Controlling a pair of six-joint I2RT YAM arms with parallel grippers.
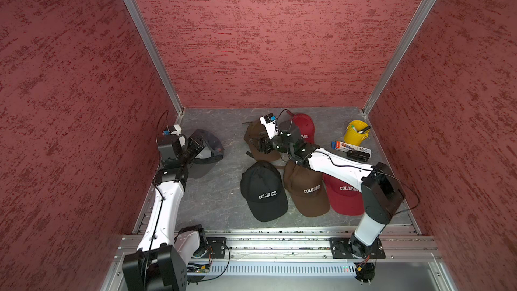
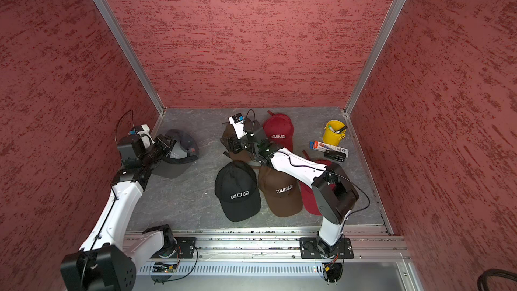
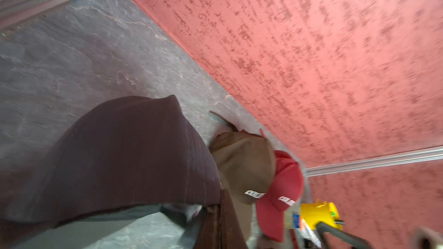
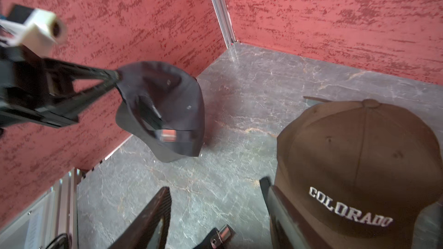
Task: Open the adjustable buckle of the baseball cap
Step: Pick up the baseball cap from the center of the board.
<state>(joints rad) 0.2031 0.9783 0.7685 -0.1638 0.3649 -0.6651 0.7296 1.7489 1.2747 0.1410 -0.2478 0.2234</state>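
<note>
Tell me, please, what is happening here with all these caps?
The left gripper, jaws shut, holds a grey cap by its edge near the side wall. The right gripper, jaws open, hovers beside a brown cap at the back, holding nothing. Neither is on the grey cap's back strap yet.

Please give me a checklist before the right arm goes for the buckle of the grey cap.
1. Left gripper shut on grey cap edge: ok.
2. Right gripper open, empty: ok.
3. Strap with buckle faces right wrist camera: ok.
4. Buckle closed or open: cannot tell, blurred.
5. Right fingers clear of brown cap: cannot tell, one is right beside its brim.
</note>
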